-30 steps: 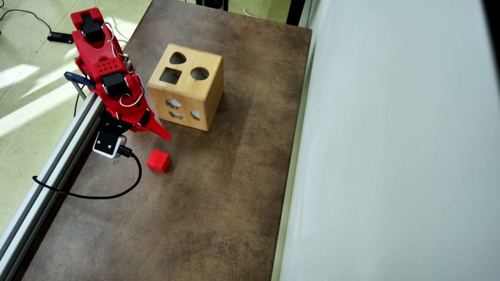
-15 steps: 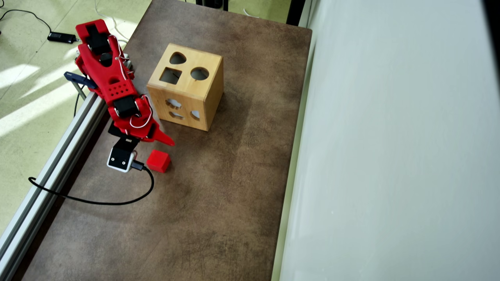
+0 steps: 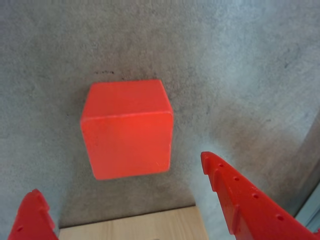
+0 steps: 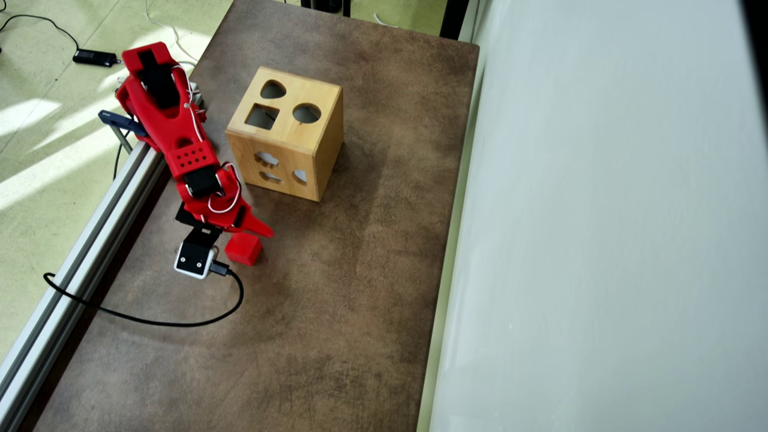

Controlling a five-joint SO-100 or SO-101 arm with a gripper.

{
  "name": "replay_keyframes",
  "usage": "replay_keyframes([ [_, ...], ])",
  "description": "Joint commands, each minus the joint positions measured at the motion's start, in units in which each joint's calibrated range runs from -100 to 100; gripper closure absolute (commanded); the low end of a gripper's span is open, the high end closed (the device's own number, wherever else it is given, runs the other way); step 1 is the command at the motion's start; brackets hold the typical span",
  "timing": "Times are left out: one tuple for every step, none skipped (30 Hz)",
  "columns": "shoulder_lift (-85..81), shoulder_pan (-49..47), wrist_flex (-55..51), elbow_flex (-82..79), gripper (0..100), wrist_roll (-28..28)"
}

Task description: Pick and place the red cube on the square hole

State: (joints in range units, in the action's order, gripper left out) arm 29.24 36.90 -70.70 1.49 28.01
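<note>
1. The red pincer (image 3: pixel 120 185) hangs spread wide over the brown surface (image 4: pixel 336 288), its 2 fingers clear of the red cube (image 3: pixel 127 127) in the wrist view.
2. The cube sits on the surface just past the fingertips, gripped by nothing.
3. Farther off in the overhead view stands the wooden box (image 4: pixel 288 135), its square hole (image 4: pixel 262 116) on top.

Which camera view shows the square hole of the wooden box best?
The overhead view shows it best: the square hole is fully visible in the top face of the wooden box, beside two other holes. The wrist view shows only a pale wooden strip at its bottom edge, apparently the box, and no hole.
</note>
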Motion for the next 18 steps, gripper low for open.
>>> replay_keyframes([
  [1.0, 0.1, 0.8, 2.1, 55, 0.0],
  [1.3, 0.1, 0.9, 2.1, 55, 0.0],
  [1.5, 0.1, 0.9, 2.1, 55, 0.0],
  [1.5, 0.1, 0.9, 2.1, 55, -0.1],
  [1.6, 0.1, 0.9, 2.2, 55, -0.2],
  [1.6, 0.1, 0.9, 2.2, 55, -0.2],
  [1.7, 0.1, 0.9, 2.2, 55, -0.2],
  [1.7, 0.1, 1.1, 2.2, 55, -0.2],
  [1.7, 0.1, 1.7, 2.2, 55, -0.2],
  [1.7, 0.1, 2.6, 2.2, 55, -0.2],
  [1.7, 0.1, 3.4, 2.1, 55, -0.2],
  [1.7, 0.2, 4.1, 2.1, 55, -0.2],
  [1.7, 0.2, 4.4, 2.1, 55, -0.2],
  [1.7, 0.2, 4.5, 2.1, 55, -0.2],
  [1.7, 0.2, 4.3, 2.0, 55, -0.2],
  [1.8, 0.2, 4.2, 1.9, 55, -0.2],
  [1.8, 0.2, 4.3, 1.9, 55, -0.2],
  [1.8, 0.2, 4.6, 2.0, 55, -0.2],
])
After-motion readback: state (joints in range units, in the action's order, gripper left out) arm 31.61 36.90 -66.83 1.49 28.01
